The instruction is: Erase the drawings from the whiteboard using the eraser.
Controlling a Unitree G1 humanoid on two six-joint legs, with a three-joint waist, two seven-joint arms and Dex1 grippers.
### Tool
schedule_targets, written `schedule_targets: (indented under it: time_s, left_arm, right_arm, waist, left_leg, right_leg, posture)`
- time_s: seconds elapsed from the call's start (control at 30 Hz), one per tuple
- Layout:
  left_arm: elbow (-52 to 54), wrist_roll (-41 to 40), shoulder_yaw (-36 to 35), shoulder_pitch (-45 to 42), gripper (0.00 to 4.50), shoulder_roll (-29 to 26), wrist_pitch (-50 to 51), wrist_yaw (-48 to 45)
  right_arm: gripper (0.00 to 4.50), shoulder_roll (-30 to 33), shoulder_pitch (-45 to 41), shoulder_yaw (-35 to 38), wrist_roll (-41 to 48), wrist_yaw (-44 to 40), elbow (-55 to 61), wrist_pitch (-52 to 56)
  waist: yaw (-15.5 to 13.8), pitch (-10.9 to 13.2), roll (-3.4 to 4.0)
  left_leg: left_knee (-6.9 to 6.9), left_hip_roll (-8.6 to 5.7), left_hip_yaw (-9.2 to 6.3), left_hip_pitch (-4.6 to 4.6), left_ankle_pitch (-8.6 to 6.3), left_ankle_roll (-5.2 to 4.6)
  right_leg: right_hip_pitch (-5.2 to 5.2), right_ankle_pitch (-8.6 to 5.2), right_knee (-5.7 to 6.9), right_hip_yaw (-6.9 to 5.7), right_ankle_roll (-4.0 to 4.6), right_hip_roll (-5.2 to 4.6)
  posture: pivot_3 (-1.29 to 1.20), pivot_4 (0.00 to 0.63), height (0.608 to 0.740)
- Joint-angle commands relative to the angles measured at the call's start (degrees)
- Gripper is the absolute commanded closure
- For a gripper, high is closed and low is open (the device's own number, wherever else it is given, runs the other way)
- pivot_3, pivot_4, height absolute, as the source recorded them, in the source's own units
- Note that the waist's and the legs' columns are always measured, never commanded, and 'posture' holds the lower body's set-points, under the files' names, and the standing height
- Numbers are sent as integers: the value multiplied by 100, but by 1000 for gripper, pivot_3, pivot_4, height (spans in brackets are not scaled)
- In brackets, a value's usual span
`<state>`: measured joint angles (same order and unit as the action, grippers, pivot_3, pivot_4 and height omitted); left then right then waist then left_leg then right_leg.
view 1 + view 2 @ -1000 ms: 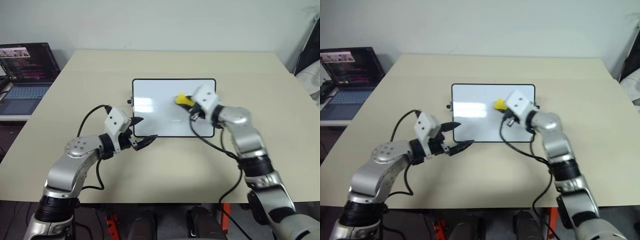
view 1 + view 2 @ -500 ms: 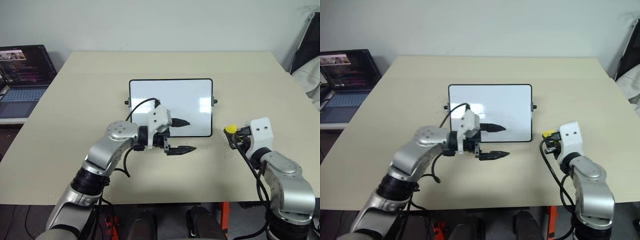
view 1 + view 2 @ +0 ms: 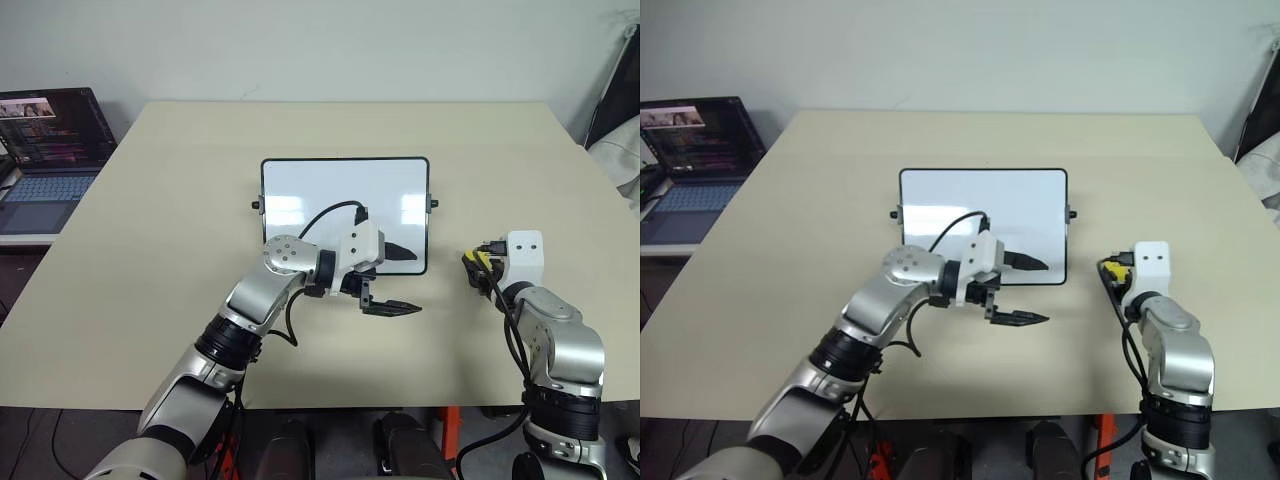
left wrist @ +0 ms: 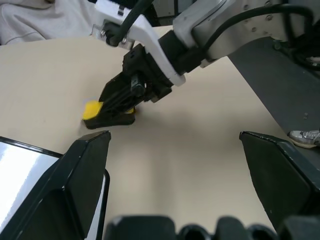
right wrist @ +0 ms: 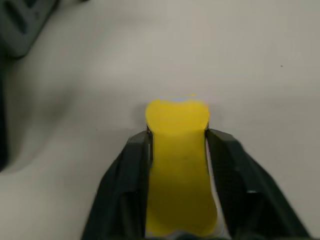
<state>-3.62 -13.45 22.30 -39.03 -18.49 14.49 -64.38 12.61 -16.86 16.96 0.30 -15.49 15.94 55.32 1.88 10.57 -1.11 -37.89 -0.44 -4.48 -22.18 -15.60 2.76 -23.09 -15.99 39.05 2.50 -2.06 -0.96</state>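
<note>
Whiteboard [image 3: 345, 205] looks wiped; we see no drawings. Eraser [image 5: 177, 150] sits on counter [image 3: 150, 250] just right of board, between right gripper [image 4: 107, 116] jaws, whether gripped we can't tell. Left gripper [image 3: 407, 280] jaws spread, empty, at board's near edge. Next, we judge: release, withdraw.

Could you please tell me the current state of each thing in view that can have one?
whiteboard: lying flat on the table, wiped clean, no marks visible.
eraser: between the right gripper's fingers, low over the table.
left gripper: open, empty, at the whiteboard's near edge.
right gripper: around the eraser.
laptop: open, screen lit.
</note>
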Motion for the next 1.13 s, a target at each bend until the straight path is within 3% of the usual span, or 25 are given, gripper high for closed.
schedule_targets:
  time_s: [0.03,0.13,0.27,0.43,0.67,0.8,0.97,1.13]
  left_arm:
    - [214,43,-16,-25,0,76,-62,56]
    - [354,-33,-148,88,0,39,67,125]
    - [808,-253,-762,544,0,-380,515,470]
    - [1743,-378,-2067,1872,0,-839,1041,1619]
    - [3665,-528,-3225,3942,0,168,1575,3721]
    - [3549,218,-3365,4582,0,765,790,4816]
    - [3164,995,-3178,5149,0,1069,-226,5494]
    - [2789,1066,-3405,5112,0,1295,-462,5998]
  right_arm:
    - [986,96,-77,146,208,76,-7,-216]
    - [14,254,-14,17,264,26,120,-438]
    - [14,498,208,-97,439,-133,1013,-708]
    - [14,322,961,-456,904,-423,2159,-1123]
    - [14,3,2618,-823,924,-803,1328,-3378]
    - [14,-273,2972,-445,1125,-700,1023,-4564]
    - [14,-398,3199,-285,1264,-495,989,-4939]
    - [14,-306,3160,-285,1414,-402,971,-4726]
  waist:
    - [2,0,0]
    - [7,0,1]
    - [44,-1,4]
    - [109,-2,6]
    - [-53,-10,-9]
    - [-47,-8,-3]
    - [-37,-7,-7]
    - [-37,-7,-7]
  left_leg:
    - [0,0,-1,0,0,0]
    - [0,0,-2,0,0,0]
    - [2,3,-7,-1,0,0]
    - [6,15,-14,1,-1,-1]
    - [-3,1,-15,4,-6,-7]
    - [-2,5,-13,35,-8,-7]
    - [1,12,-13,106,-8,-7]
    - [2,11,-11,112,-8,-7]
  right_leg:
    - [0,0,0,1,0,0]
    - [-1,0,0,3,0,0]
    - [-6,-1,1,6,-1,0]
    - [-7,-2,-1,6,-3,-10]
    - [15,-6,-16,4,-14,-37]
    - [37,-6,-15,7,-13,-34]
    - [111,-30,-20,10,-36,-23]
    - [115,-32,-21,12,-35,-23]
  posture:
    - [0,150,740]
    - [0,150,740]
    - [0,150,740]
    - [0,150,740]
    - [0,150,740]
    - [0,150,740]
    - [0,150,740]
    - [0,150,740]
